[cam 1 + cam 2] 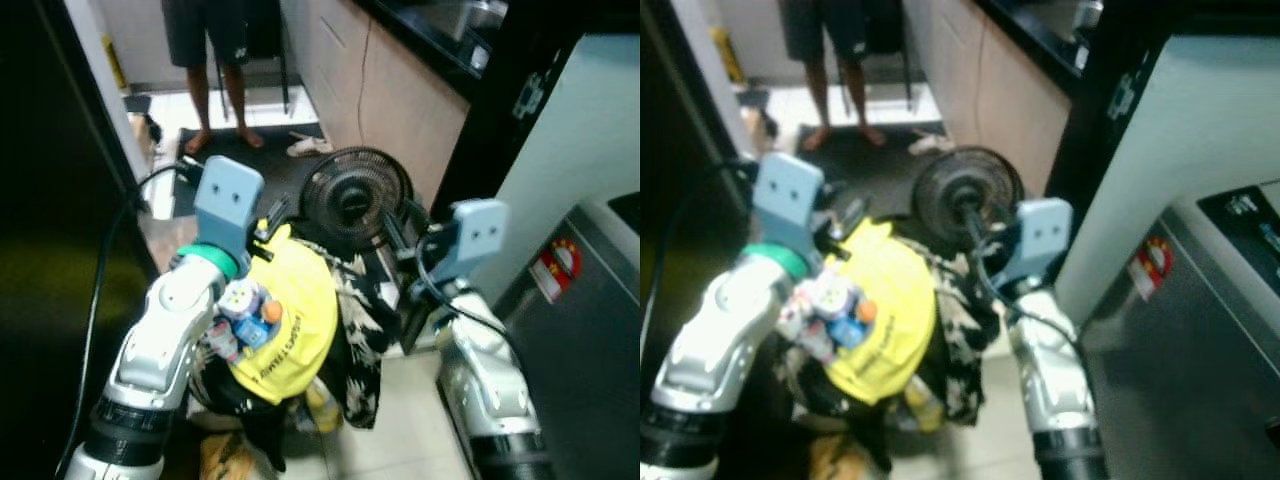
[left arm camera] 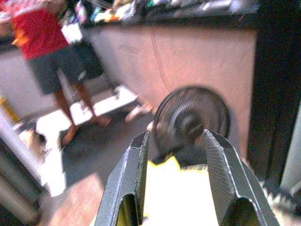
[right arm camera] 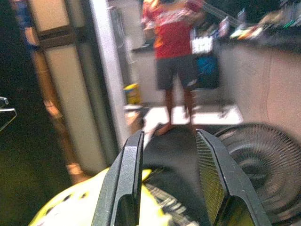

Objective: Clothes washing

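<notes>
Both arms are up in front of the robot, and bundled between them is the laundry: a yellow shirt (image 1: 290, 320) on top, a black-and-white patterned cloth (image 1: 362, 330) hanging beside it toward the right arm, and a print with blue and orange patches on the yellow shirt, below the left forearm. The bundle sits just short of the fan (image 1: 356, 200), which stands on the floor beyond it. The left claw (image 2: 174, 155) has its two fingers parted with a clear gap; the yellow shirt lies right under and between them, but whether the fingers actually pinch it I cannot tell. In that view the fan is straight ahead past the fingertips, in front of a tan cabinet front (image 2: 197, 56). The right claw (image 3: 169, 155) is parted too, fingers well apart, with nothing between them; the yellow shirt shows low beside one finger and the fan's grille beside the other. Beyond the fan a person (image 1: 212, 40) in dark shorts stands barefoot at a dark mat (image 1: 240, 150). On the right arm's side of the fan, a grey washer (image 1: 590, 330) with a red sticker (image 1: 556, 266) stands close by.
</notes>
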Tool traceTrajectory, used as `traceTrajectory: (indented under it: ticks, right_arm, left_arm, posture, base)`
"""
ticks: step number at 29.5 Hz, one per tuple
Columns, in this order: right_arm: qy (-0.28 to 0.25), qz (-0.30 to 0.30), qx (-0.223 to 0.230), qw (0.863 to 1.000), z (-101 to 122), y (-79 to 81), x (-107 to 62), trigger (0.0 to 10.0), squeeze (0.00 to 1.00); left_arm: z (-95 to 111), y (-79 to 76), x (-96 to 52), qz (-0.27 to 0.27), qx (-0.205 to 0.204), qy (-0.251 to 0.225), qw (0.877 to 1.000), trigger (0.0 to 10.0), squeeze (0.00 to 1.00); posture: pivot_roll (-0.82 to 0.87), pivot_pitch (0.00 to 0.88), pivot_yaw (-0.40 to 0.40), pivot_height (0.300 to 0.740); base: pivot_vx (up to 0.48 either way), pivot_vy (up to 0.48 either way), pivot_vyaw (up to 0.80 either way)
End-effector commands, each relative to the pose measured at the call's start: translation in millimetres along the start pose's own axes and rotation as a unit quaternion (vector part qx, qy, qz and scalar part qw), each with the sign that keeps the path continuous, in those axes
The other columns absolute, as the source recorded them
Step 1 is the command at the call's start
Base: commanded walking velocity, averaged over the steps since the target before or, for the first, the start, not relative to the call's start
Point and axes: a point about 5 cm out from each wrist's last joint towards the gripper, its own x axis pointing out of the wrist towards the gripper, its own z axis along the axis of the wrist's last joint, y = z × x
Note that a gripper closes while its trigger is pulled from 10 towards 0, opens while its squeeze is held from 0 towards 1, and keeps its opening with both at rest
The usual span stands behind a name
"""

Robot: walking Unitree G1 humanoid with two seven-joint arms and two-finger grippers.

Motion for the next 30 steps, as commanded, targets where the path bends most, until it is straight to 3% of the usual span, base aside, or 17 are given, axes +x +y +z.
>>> traceTrajectory:
  ticks: [1,6,13,20,30]
  right_arm:
    - [0.002,-0.013,0.012,1.0,-1.7,-5.7,-3.4,10.0,0.0]
    - [0.008,-0.017,0.014,1.0,-5.1,-7.0,-5.4,10.0,0.0]
    - [0.012,-0.02,0.002,1.0,-7.4,-7.9,-6.8,10.0,0.0]
    - [0.011,-0.022,0.008,1.0,-7.8,-8.4,-7.3,10.0,0.0]
    - [0.012,-0.022,0.012,1.0,-8.8,-8.8,-7.9,10.0,0.0]
  left_arm:
    - [-3.1,-3.0,2.8,-0.001,0.008,0.008,1.0,10.0,0.0]
    - [-4.0,-2.1,3.6,0.005,0.009,0.009,1.0,10.0,0.0]
    - [-3.5,-2.6,4.7,0.004,0.007,0.007,1.0,10.0,0.0]
    - [-3.9,-2.0,5.0,0.007,0.005,0.009,1.0,10.0,0.0]
    - [-8.0,-3.2,4.4,-0.003,-0.008,0.019,1.0,10.0,0.0]
  posture:
    - [0.0,0.067,0.028,0.74]
    - [0.0,0.072,0.03,0.74]
    - [0.0,0.072,0.03,0.74]
    - [-0.01,0.076,0.031,0.74]
    - [-0.01,0.076,0.031,0.74]
  base:
    - [0.368,0.311,0.0]
    - [0.367,0.311,0.0]
    - [0.368,0.309,0.79]
    - [0.34,0.316,0.0]
    - [0.0,0.0,0.0]
